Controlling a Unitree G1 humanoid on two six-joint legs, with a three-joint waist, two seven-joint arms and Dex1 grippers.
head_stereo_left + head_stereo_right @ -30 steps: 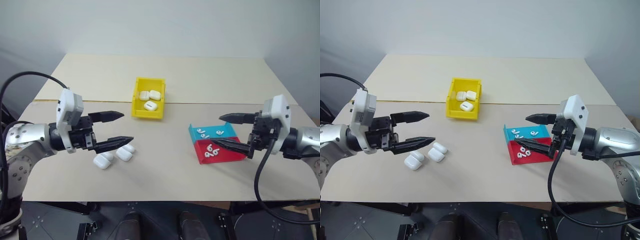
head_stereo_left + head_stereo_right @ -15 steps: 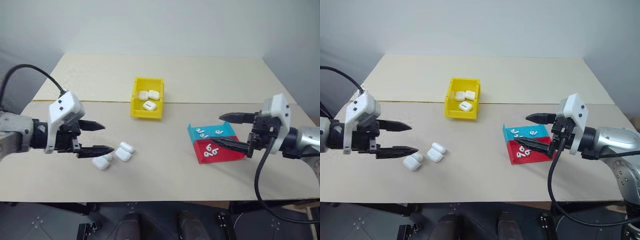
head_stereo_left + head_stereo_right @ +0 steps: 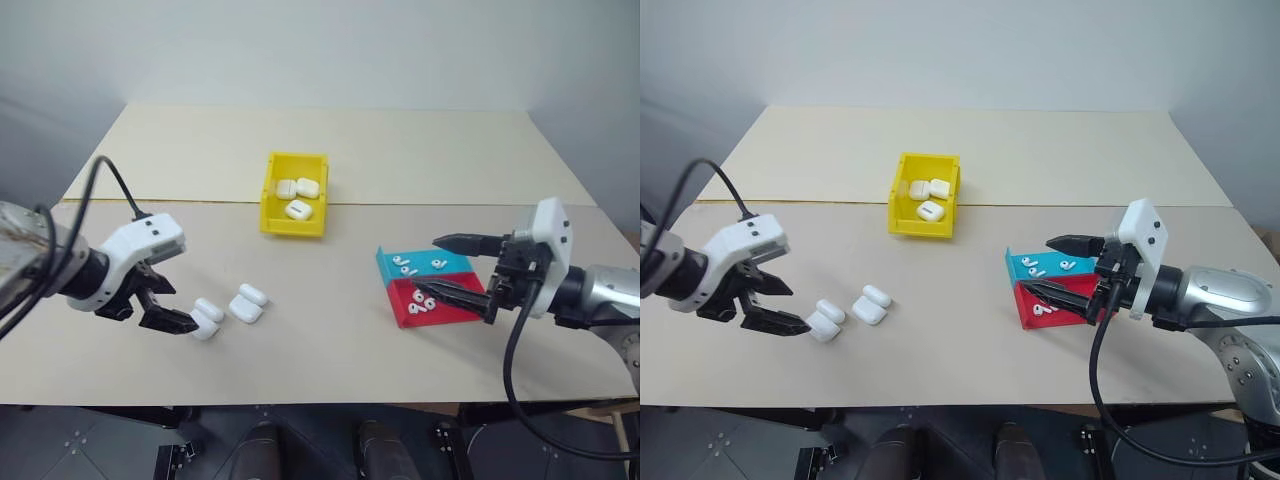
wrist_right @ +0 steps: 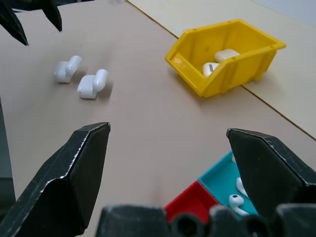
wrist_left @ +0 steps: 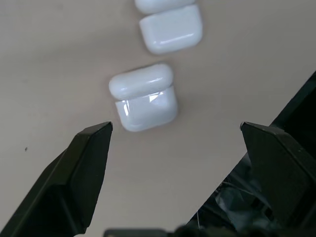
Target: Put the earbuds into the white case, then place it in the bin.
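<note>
The left claw (image 3: pixel 163 305) is hanging wide open and tipped steeply downward over a small, rounded, glossy white plastic case (image 5: pixel 143 97) lying on the beige counter (image 3: pixel 320 320), in what looks like the opening step: picking up a case. The next move calls for sinking the jaws around that case (one like it is lying just beside). The right claw (image 3: pixel 452 268), also spread wide and empty, is pointing nearly level above the teal plastic tray (image 3: pixel 455 262) and red plastic tray (image 3: pixel 455 307), where the tiny glossy white earbuds (image 3: pixel 422 300) are lying. The small bright yellow plastic bin (image 3: pixel 296 223) is sitting well apart, holding three cases.
</note>
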